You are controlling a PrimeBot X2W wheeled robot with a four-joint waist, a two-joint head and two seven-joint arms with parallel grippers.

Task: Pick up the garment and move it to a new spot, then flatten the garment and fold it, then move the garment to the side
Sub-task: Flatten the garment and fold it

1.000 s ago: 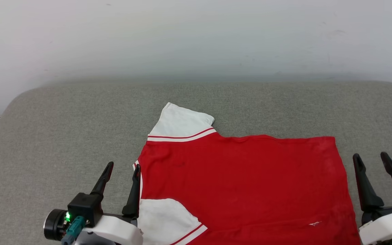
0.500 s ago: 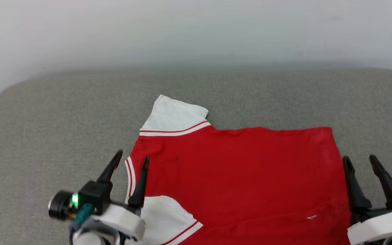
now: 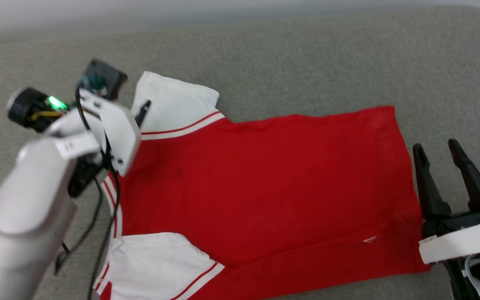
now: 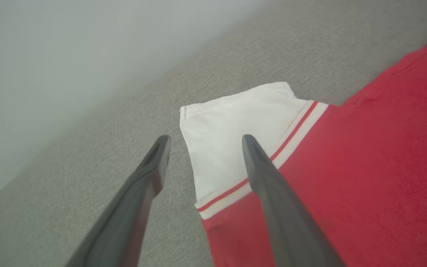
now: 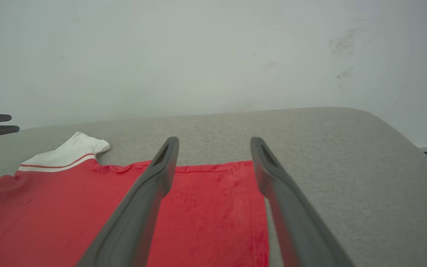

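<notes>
While left claw (image 4: 202,138) hangs spread over garment (image 3: 265,187), right claw (image 3: 435,144) sits beside.

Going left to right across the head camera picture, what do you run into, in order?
Left forearm → garment, spread on the grey cushion → right gripper, jaws open.

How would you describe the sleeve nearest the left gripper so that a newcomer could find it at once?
Start at the grey padded surface, where the garment, a red shirt, lies spread flat. The sleeve is the white one on its far side, by the left gripper; the other white sleeve lies at the edge nearest the robot.
</notes>
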